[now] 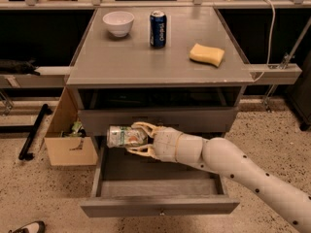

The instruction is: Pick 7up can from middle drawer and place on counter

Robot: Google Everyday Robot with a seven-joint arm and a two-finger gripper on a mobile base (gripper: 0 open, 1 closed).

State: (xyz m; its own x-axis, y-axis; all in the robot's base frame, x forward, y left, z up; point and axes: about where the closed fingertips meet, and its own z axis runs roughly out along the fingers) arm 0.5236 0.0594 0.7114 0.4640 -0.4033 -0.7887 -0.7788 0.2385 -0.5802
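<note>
The 7up can (pixel 125 136) is clear of the drawer (pixel 160 206) floor, lying on its side in the air above the left part of the open tray and level with the closed drawer front (pixel 194 119) just above it. The gripper (pixel 138 139) is clamped on the can, one pale finger over the top and one under the bottom, with the can's left end sticking out beyond the fingertips. The white arm (pixel 233 166) reaches in from the lower right, crossing over the right half of the drawer. The drawer is pulled well out, its grey floor bare where it shows and a tiny knob on its front panel. Up on the counter (pixel 146 62) stand a white bowl (pixel 118 23) at the back left and a dark blue Pepsi can (pixel 158 29) upright just right of it, with a yellow sponge (pixel 207 54) lying further right, well apart from both. A cardboard box (pixel 68 140) sits on the speckled floor against the cabinet's left side.
</note>
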